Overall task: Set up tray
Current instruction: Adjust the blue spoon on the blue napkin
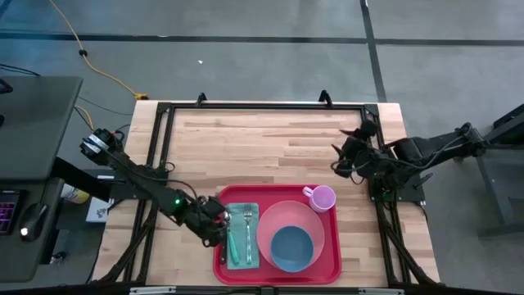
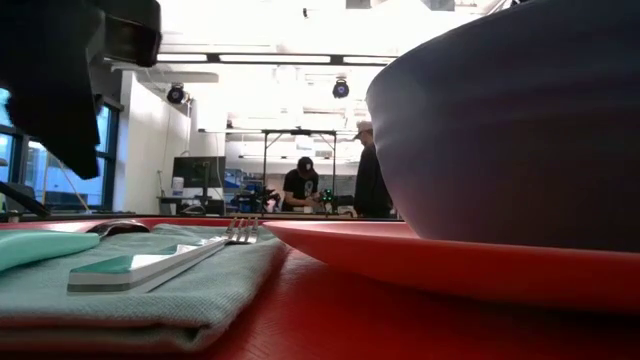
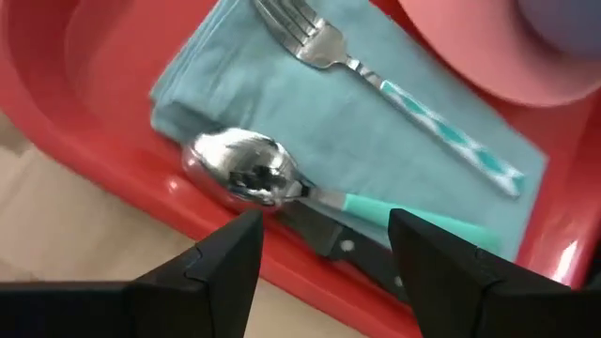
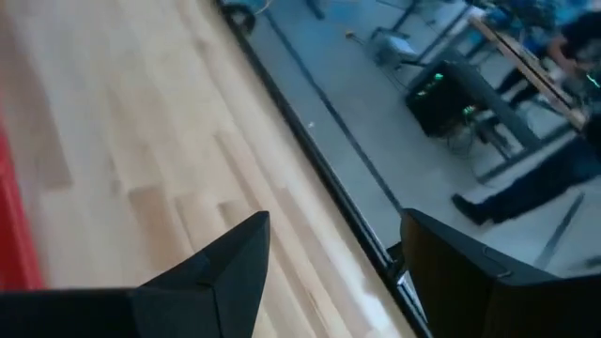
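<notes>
High view puts the tray (image 1: pixel 223 266) at the near edge of the tabletop (image 1: pixel 270 139), long axis left to right; the left gripper (image 1: pixel 219 233) hangs open at its left rim, just over the spoon (image 3: pixel 246 172) on the napkin (image 1: pixel 235 209), beside the fork (image 1: pixel 248 238); plate (image 1: pixel 315 217), bowl (image 1: pixel 291 247) and mug (image 1: pixel 321 197) fill the right side; the right gripper (image 1: pixel 340 156), open, waits well apart at the far right.

In the low view, the bowl (image 2: pixel 520 120) is so close that we see only part of it. The picture's edge cuts it off. The knife (image 3: pixel 329 235) partly hides under the spoon (image 3: pixel 246 174). In the right wrist view, the people (image 4: pixel 526 188) in the room are too blurry to make out.
</notes>
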